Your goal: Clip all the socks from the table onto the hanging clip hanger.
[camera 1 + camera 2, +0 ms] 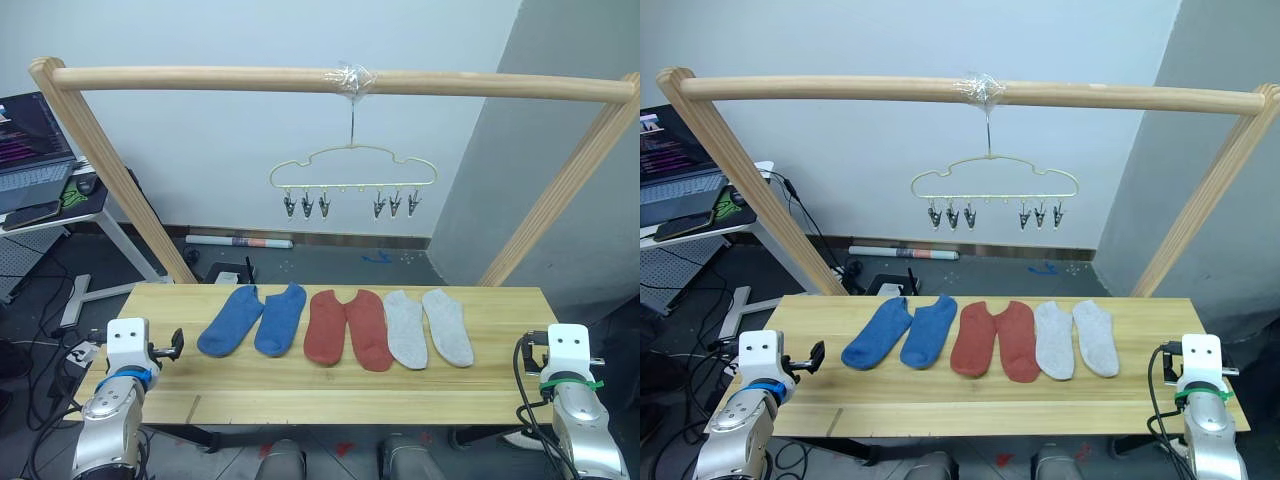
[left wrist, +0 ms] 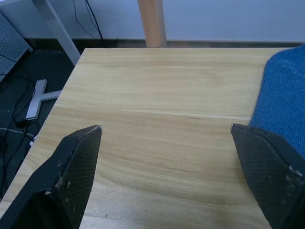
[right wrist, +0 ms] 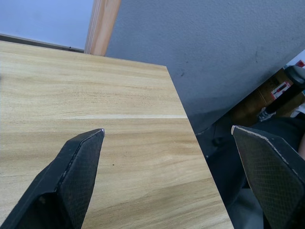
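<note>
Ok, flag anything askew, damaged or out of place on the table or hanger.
Nothing stands out: six socks lie flat in colour pairs on the table, the clip hanger hangs level with its clips empty.

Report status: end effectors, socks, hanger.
Left end effector open, right end effector open, both empty. Six socks flat on table. Hanger clips bare. Nothing in the way.

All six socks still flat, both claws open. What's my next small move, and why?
Probably slide the open left claw right onto the nearest blue sock. It lies flat on the table just beside that claw, and every clip on the clip hanger hangs empty.
</note>
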### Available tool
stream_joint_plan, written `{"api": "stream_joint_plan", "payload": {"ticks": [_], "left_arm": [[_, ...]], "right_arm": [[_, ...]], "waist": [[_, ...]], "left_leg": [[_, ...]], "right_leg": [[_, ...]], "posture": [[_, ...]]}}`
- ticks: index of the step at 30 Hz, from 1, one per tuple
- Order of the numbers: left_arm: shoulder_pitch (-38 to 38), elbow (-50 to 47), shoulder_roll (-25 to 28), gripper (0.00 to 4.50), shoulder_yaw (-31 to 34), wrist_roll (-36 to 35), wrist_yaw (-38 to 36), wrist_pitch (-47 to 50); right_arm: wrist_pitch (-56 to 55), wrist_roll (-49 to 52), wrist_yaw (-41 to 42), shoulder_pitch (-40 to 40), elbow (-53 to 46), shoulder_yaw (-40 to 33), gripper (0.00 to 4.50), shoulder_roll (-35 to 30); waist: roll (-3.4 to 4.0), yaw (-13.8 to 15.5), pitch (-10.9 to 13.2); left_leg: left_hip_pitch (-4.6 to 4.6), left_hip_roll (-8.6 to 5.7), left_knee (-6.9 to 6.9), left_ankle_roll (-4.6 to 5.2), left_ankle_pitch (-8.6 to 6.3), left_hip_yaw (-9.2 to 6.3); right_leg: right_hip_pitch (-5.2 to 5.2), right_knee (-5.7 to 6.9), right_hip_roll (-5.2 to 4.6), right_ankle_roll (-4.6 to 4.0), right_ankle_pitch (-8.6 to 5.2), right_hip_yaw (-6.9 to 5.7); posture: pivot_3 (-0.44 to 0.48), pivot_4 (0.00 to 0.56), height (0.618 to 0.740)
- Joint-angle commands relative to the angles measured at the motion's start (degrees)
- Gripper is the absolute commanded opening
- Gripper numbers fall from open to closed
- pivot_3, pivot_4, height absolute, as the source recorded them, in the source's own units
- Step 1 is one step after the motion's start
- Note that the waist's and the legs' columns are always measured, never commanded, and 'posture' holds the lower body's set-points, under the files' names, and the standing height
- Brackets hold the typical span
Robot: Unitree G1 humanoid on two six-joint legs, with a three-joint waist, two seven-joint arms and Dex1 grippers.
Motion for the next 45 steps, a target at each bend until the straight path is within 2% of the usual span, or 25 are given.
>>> {"api": "stream_joint_plan", "payload": {"ticks": [1,24,27,30,33,38,41,45], "left_arm": [[-0.8,-1.32,1.18,4.49,1.77,-0.72,0.21,-0.49],[0.08,-4.4,1.56,4.49,3.58,-3.88,-0.17,-0.03],[0.62,-6.88,1.63,4.49,3.88,-4.92,-0.68,0.99],[3.07,-15.17,1.43,4.49,4.29,-7.76,-3.55,2.01],[4.82,-26.41,1.24,3.96,3.03,-10.81,-5.64,5.41],[2.96,-34.17,-0.18,2.44,-3.64,-8.37,-4.86,9.64],[-1.22,-35.72,-2.48,2.44,-6.06,-7.98,-1.71,12.0],[-6.14,-36.57,-5.03,2.44,-11.12,-6.28,-1.12,12.87]], "right_arm": [[-0.97,0.36,-0.61,0.07,-2.58,-1.03,4.5,-0.25],[-0.13,0.51,-0.17,-0.12,-3.57,-0.77,4.5,-0.27],[-0.66,0.12,-0.23,0.14,-4.02,-0.54,4.5,-0.33],[-0.79,1.84,2.87,0.39,-7.56,0.3,4.5,-0.29],[0.13,1.91,6.78,-0.86,-12.3,2.92,4.5,-1.48],[2.06,2.87,13.75,-4.98,-16.08,7.79,4.5,-3.39],[2.93,4.12,18.27,-8.03,-18.22,11.12,4.5,-4.04],[5.02,8.08,23.83,-13.07,-19.64,14.21,4.5,-3.21]], "waist": [[0.0,0.0,0.0],[0.01,-0.04,0.04],[-0.01,-0.05,0.09],[0.03,-0.11,0.23],[0.05,-0.11,0.61],[0.21,-0.1,0.93],[0.11,-0.01,1.28],[-0.05,-0.12,1.83]], "left_leg": [[0.0,0.0,0.0,0.0,0.0,0.0],[0.02,0.0,0.0,0.0,0.0,-0.01],[0.01,0.0,0.0,0.0,0.0,-0.01],[0.01,0.0,0.0,0.0,0.0,-0.02],[0.0,0.01,0.0,-0.01,-0.01,-0.01],[-0.02,0.01,0.1,0.0,0.0,0.0],[-0.04,0.01,0.1,0.0,0.0,-0.04],[-0.12,0.01,0.1,0.02,0.02,-0.07]], "right_leg": [[0.0,0.0,0.0,0.0,0.0,0.0],[0.01,0.0,0.0,0.0,0.0,0.0],[0.01,0.0,-0.01,0.0,0.0,0.0],[0.0,0.0,-0.01,0.0,-0.01,0.0],[-0.01,0.0,-0.03,-0.01,-0.01,0.01],[-0.01,0.0,-0.03,0.0,-0.01,0.02],[-0.01,0.0,-0.01,0.0,-0.01,-0.01],[0.0,0.0,0.03,0.01,0.0,-0.01]], "posture": [[0.138,0.086,0.74],[0.131,0.109,0.74],[0.128,0.113,0.74],[0.125,0.119,0.74],[0.126,0.128,0.74],[0.122,0.142,0.74],[0.119,0.145,0.74],[0.102,0.161,0.74]]}}
